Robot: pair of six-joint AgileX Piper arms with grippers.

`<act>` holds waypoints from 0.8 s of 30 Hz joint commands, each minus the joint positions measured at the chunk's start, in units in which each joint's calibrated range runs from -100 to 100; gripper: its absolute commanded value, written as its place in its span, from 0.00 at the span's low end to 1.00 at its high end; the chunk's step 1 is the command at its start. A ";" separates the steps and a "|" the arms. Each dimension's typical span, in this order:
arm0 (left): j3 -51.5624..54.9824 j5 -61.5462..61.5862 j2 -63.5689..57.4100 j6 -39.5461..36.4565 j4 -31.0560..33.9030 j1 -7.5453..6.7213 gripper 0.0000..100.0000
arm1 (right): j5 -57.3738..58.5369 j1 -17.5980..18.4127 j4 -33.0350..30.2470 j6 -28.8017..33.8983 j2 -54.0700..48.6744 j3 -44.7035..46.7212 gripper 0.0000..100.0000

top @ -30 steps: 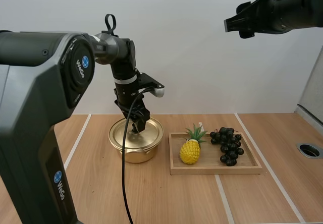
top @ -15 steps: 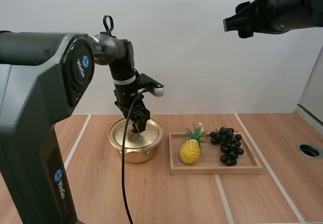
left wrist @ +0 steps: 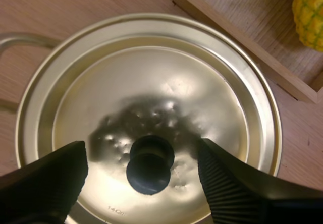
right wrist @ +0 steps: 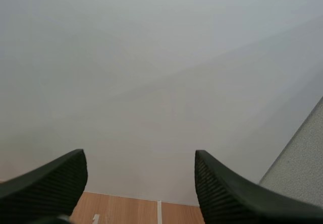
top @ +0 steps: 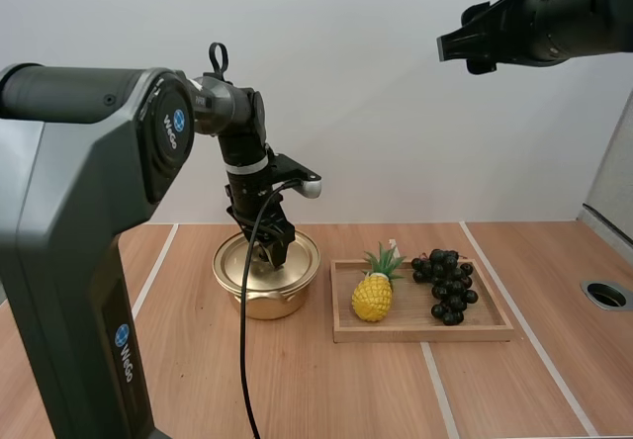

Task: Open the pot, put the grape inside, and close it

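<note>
Straddling the black knob (left wrist: 150,164) of the lid (left wrist: 166,82) stamped "14cm", left jaws stand wide open; right jaws open, empty.

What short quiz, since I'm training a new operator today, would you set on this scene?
1. True or false: the lid sits on the pot.
2. Which fruit shares the wooden tray with the grapes?
3. The left claw is: A) open, astride the lid's knob; B) shut on the grapes; C) lifting the lid.
Key: 1 true; 2 pineapple; 3 A.
</note>
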 commanded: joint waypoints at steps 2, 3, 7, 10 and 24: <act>-0.61 -0.26 -0.15 -0.70 -0.58 -0.01 0.13 | -0.31 -0.21 1.76 -0.41 -0.45 -0.41 1.00; -0.61 -0.26 -0.15 -0.73 -0.58 -0.01 0.01 | -0.31 -0.21 2.17 -0.41 -0.45 -0.41 1.00; -0.61 0.54 -0.15 -1.08 -0.32 -0.01 0.00 | -0.31 -0.21 2.72 -0.41 -0.45 -0.41 1.00; -2.02 2.54 -0.15 -2.32 0.71 -0.01 0.00 | -0.31 -0.21 2.72 -0.41 -0.45 -0.41 1.00; -24.00 2.54 -20.86 -8.27 1.65 0.08 0.00 | 5.64 -0.21 3.73 -2.71 1.07 -0.41 1.00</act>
